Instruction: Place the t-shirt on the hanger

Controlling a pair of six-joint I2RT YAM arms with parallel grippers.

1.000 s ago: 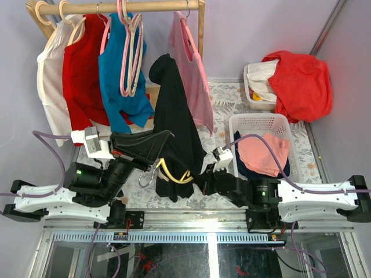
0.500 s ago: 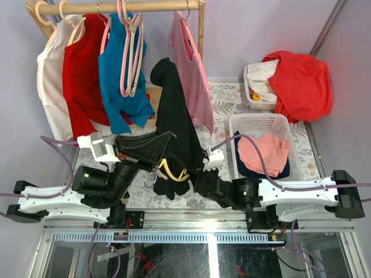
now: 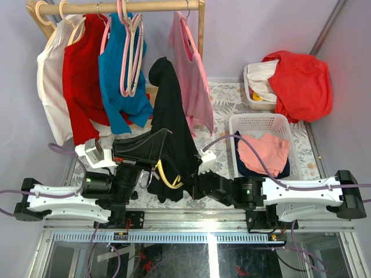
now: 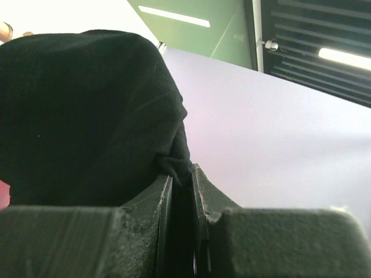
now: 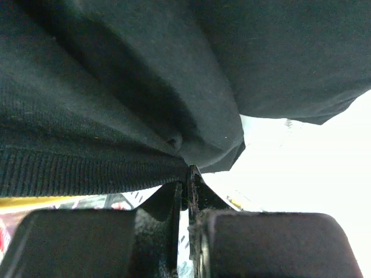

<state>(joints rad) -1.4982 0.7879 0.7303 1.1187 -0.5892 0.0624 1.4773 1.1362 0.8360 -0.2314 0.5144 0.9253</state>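
Floral-patterned desk (image 3: pixel 232 101), lilac walls. Upper left: wooden clothes rail (image 3: pixel 116 7) with white, red, teal and pink garments. Centre-left: left hand (image 3: pixel 166 135), fingers nearly together, pinching cloth of the black short-sleeved soft t-shirt (image 3: pixel 173 124), which hangs bunched at frame centre. Below it a thin yellow plastic hanger (image 3: pixel 164 177) pokes out at the shirt's lower left edge, rest hidden. Lower centre: right hand (image 3: pixel 193 186) pressed together on a ribbed edge of the t-shirt. Right: white plastic basket (image 3: pixel 255 123) holding salmon cloth.
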